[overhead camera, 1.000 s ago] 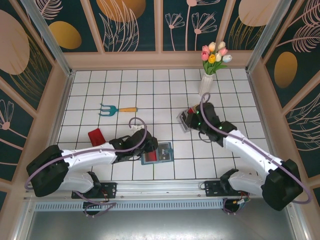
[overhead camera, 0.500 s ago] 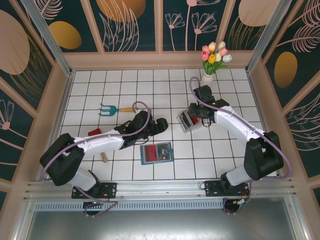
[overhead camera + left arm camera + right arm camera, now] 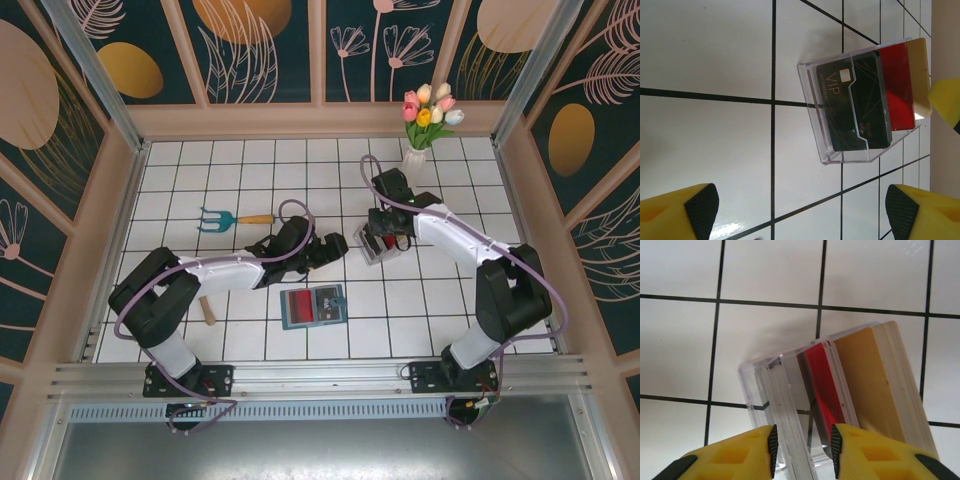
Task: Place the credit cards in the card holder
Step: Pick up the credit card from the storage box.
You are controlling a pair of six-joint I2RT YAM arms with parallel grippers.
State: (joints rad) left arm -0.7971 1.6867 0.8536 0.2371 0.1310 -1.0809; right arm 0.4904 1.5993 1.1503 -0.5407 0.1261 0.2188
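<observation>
left gripper [image 3: 800, 207] jaws wide apart, aimed at clear rack [image 3: 815, 135] at its 3 o'clock in top view, likely waiting beside the credit cards [image 3: 860, 100] standing there. right gripper [image 3: 802, 450] narrowly parted above rack cards, not clamped, probably about to pick one. card holder [image 3: 313, 306] lies open at rack's 7 o'clock.

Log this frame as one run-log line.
left gripper open, facing rack | right gripper above rack cards, part open | cards in rack | card holder flat on table
</observation>
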